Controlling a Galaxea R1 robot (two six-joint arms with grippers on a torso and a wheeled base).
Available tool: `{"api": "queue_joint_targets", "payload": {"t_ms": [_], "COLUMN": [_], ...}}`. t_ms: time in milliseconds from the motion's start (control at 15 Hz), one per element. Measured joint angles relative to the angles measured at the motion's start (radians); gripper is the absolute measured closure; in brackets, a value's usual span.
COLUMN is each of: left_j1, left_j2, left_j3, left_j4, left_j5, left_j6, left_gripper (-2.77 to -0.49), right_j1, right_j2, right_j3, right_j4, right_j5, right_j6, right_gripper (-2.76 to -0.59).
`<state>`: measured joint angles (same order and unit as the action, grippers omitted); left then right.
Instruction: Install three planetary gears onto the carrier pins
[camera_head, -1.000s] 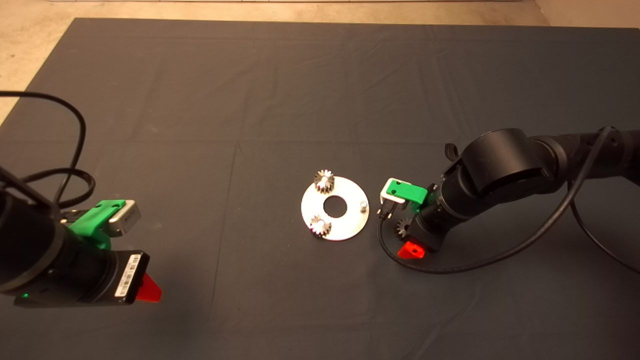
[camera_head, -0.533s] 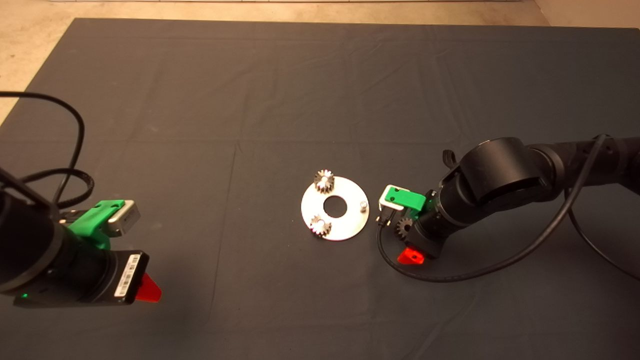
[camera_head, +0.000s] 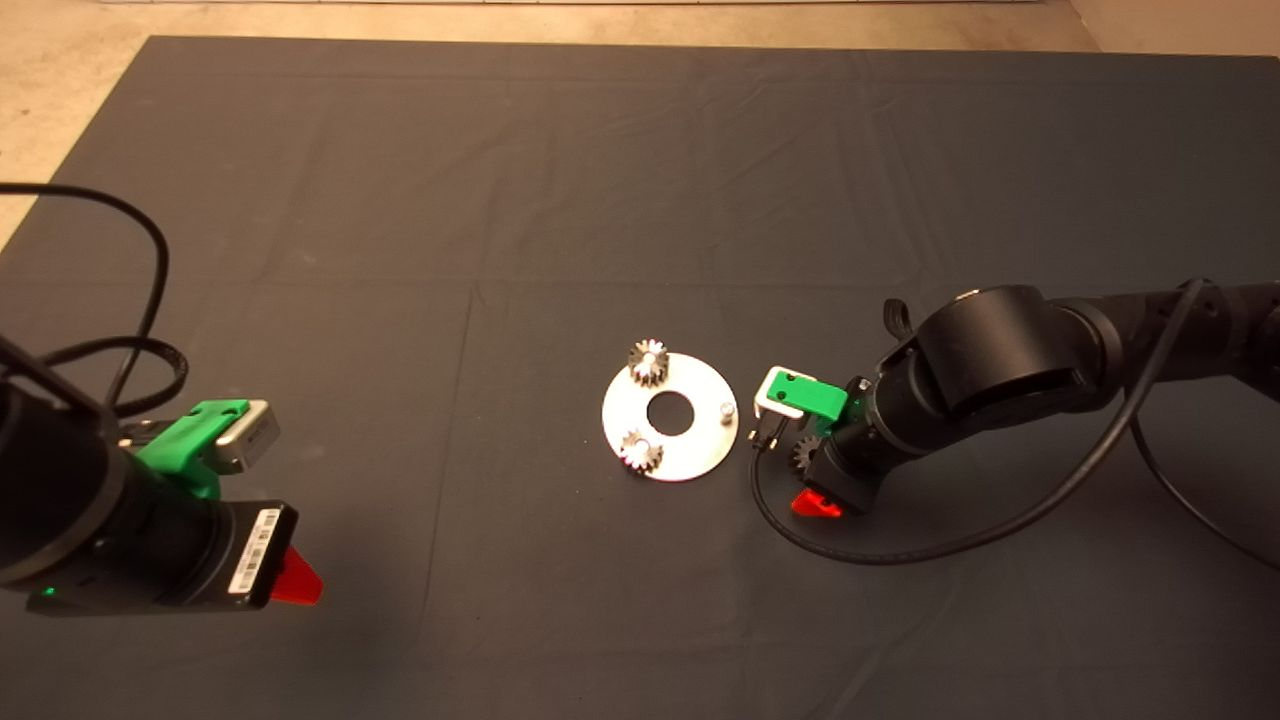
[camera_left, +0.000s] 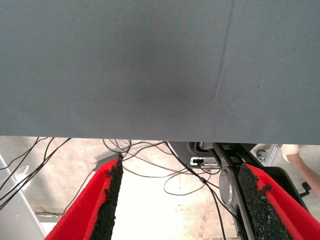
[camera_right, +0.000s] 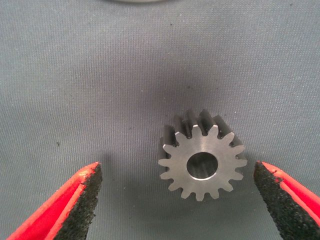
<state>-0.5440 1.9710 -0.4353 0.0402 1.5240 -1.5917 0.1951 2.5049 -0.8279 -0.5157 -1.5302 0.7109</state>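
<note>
A shiny round disc (camera_head: 690, 440) with a large centre hole lies mid-mat. Two planetary gears sit on its carrier pins, one at the far side (camera_head: 648, 362) and one at the near left (camera_head: 640, 452). One pin (camera_head: 728, 409) on the right stands bare. A loose gear (camera_right: 202, 154) lies flat on the mat just right of the disc, also seen as a gear (camera_head: 803, 455) partly under the arm. My right gripper (camera_right: 180, 200) is open and straddles this gear without touching it. My left gripper (camera_left: 180, 200) is open and parked at the lower left.
A black cable (camera_head: 900, 545) loops on the mat below the right arm. The disc's edge (camera_right: 134, 1) shows just beyond the loose gear. Past the mat's edge, the left wrist view shows floor cables (camera_left: 150, 160).
The right gripper has shifted slightly left and lower around the loose gear. The gear, disc and left arm have not moved.
</note>
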Motion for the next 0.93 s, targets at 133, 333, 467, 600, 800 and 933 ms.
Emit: {"api": "queue_joint_targets", "payload": {"t_ms": [133,333,467,600,800,933], "left_j1": [0.000,0.000,0.000,0.000,0.000,0.000], "left_j2": [-0.034,-0.073,-0.075,-0.079,-0.079,-0.079], "left_j3": [0.000,0.015,0.021,0.023,0.027,0.028], "left_j4": [-0.001,-0.003,-0.004,-0.004,-0.004,-0.004], "left_j5": [0.000,0.002,0.001,0.001,0.001,0.001], "left_j6": [0.001,0.002,0.002,0.002,0.002,0.002], "left_gripper": [-1.60,-1.60,-1.60,-1.60,-1.60,-1.60], "right_j1": [-0.004,-0.004,-0.005,-0.011,-0.015,-0.015], "right_j2": [0.000,0.000,-0.001,-0.001,-0.003,-0.003], "right_j3": [-0.008,-0.026,-0.032,-0.037,-0.037,-0.039], "right_j4": [-0.005,-0.012,-0.013,-0.014,-0.015,-0.016], "right_j5": [0.000,0.000,0.000,0.000,0.000,0.000], "right_j6": [0.000,0.000,0.000,0.000,0.000,0.000], "right_gripper": [-2.17,-2.07,-1.95,-1.86,-1.83,-1.66]}}
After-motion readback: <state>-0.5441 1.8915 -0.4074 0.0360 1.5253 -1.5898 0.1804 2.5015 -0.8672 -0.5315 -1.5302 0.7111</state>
